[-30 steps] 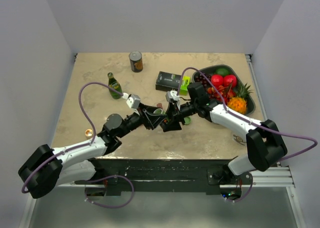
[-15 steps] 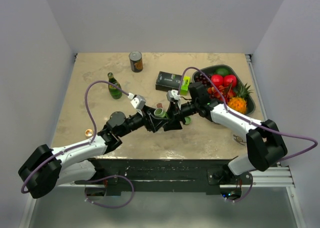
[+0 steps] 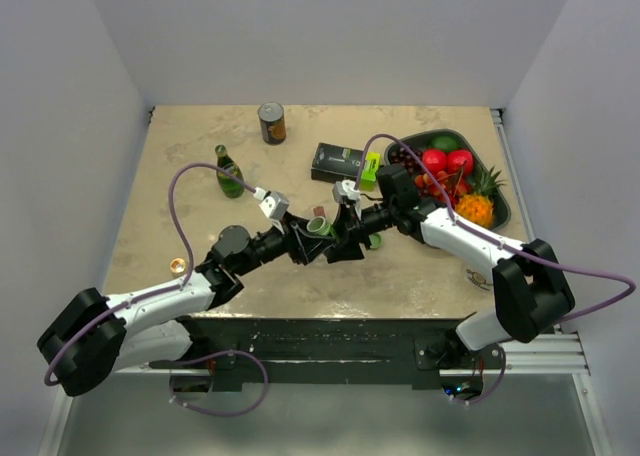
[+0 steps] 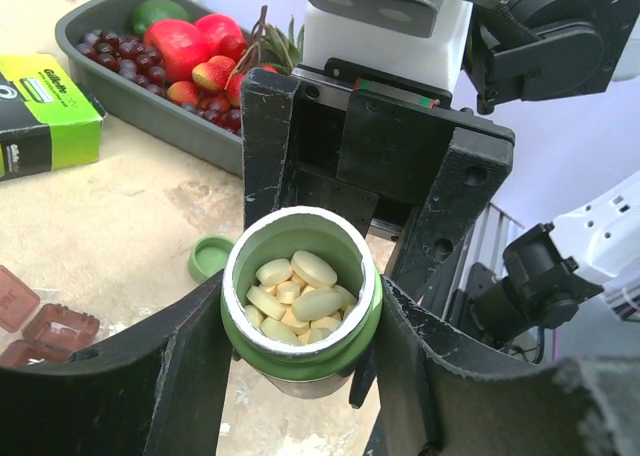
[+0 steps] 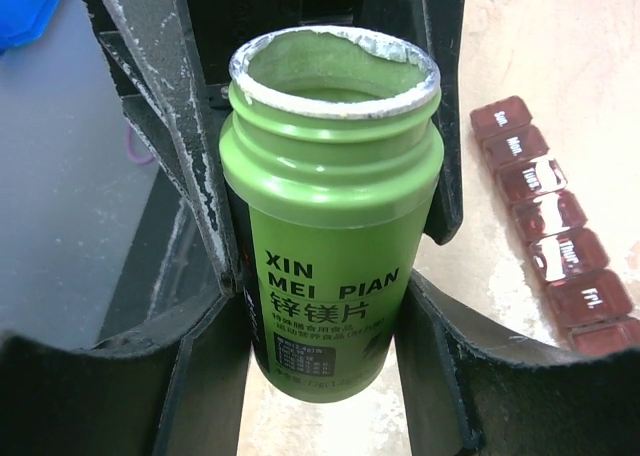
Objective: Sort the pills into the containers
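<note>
Left arm (image 3: 160,296) has edged closer; left gripper (image 4: 305,311) & right gripper (image 5: 325,301) both clamp open green bottle (image 5: 330,206), maroon containers (image 5: 550,236) on table (image 5: 560,56) nearby; uneven pull or tilt could spill pills (image 4: 298,298).

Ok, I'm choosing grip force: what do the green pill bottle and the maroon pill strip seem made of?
The green pill bottle: probably opaque plastic, satin sheen, moulded neck ridges. The maroon pill strip: likely translucent glossy plastic, bright highlights on its lids.
</note>
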